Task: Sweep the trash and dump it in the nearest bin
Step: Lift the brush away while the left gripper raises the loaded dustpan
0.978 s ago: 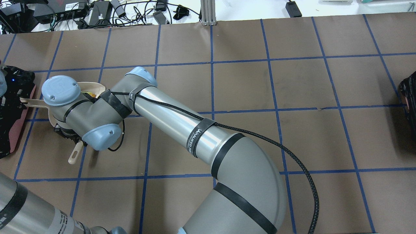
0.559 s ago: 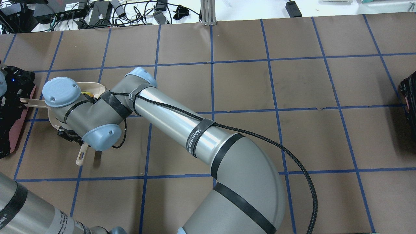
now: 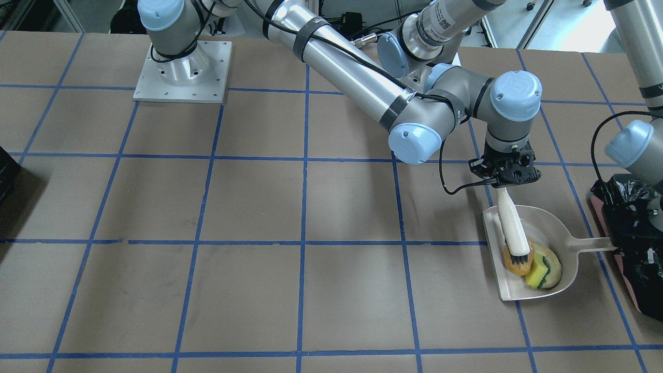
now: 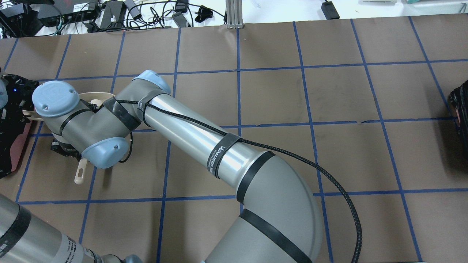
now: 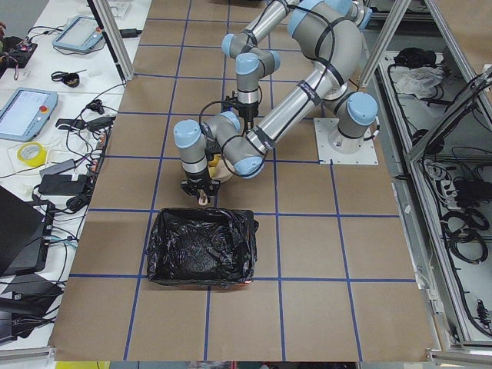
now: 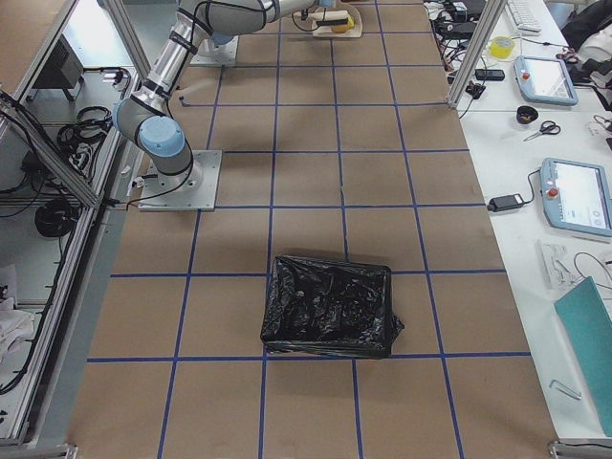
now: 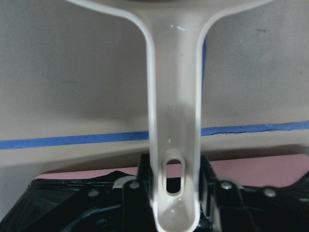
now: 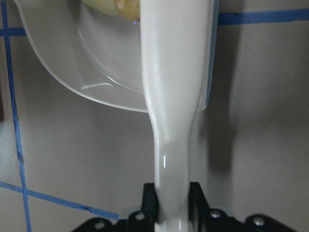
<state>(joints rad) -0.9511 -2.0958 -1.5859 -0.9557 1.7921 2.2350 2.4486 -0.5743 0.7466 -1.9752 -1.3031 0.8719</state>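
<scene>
1. Sweeping looks complete: the wrinkled orange-brown lump (image 3: 514,265), yellow-and-green sponge piece (image 3: 538,273) and pale crescent slice (image 3: 553,261) lie inside the cream plastic dustpan (image 3: 564,248) on the counter (image 3: 259,207).
2. Right gripper (image 3: 504,181): jaws clamp the white, black-bristled brush (image 3: 512,220), its bristles on the lump.
3. Left gripper (image 7: 174,193): jaws clamp the dustpan's handle.
4. Next, probably: raise the brush, then tip the dustpan into the adjacent pink-sided, black-bagged bin (image 5: 201,278).
5. In the overhead view, the right arm hides the trash.
</scene>
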